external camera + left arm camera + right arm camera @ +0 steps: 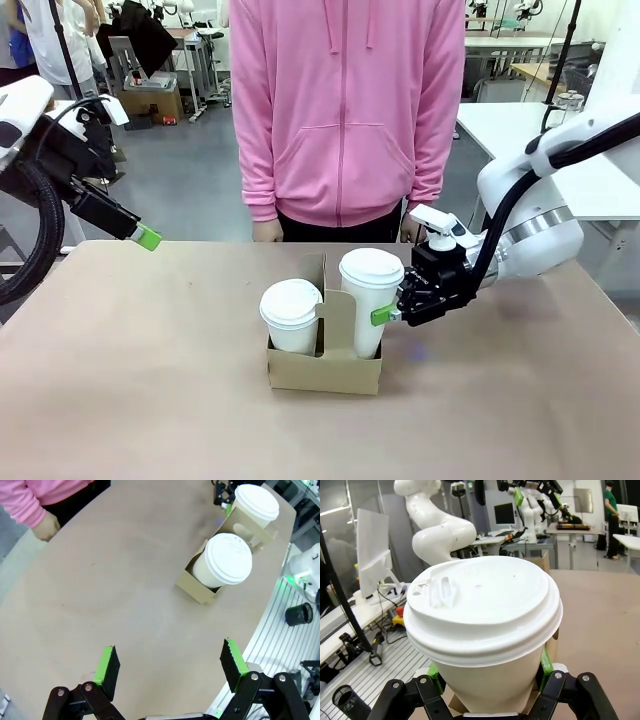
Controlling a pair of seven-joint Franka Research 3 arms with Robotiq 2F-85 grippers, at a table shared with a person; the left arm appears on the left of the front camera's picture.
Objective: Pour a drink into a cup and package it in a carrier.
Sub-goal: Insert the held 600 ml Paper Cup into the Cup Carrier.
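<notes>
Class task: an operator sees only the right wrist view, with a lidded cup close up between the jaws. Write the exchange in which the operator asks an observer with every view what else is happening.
Operator: Is my cup in the carrier yet?
Observer: Not fully. The right gripper is still lowering the cup into the right slot of the carrier.
Operator: Is the other slot free?
Observer: No, a second lidded cup sits in the left slot.
Operator: Where is the left gripper?
Observer: Raised over the table's left side, jaws open and empty.
Operator: And the person?
Observer: Standing at the far edge, one hand by the table edge.
</notes>
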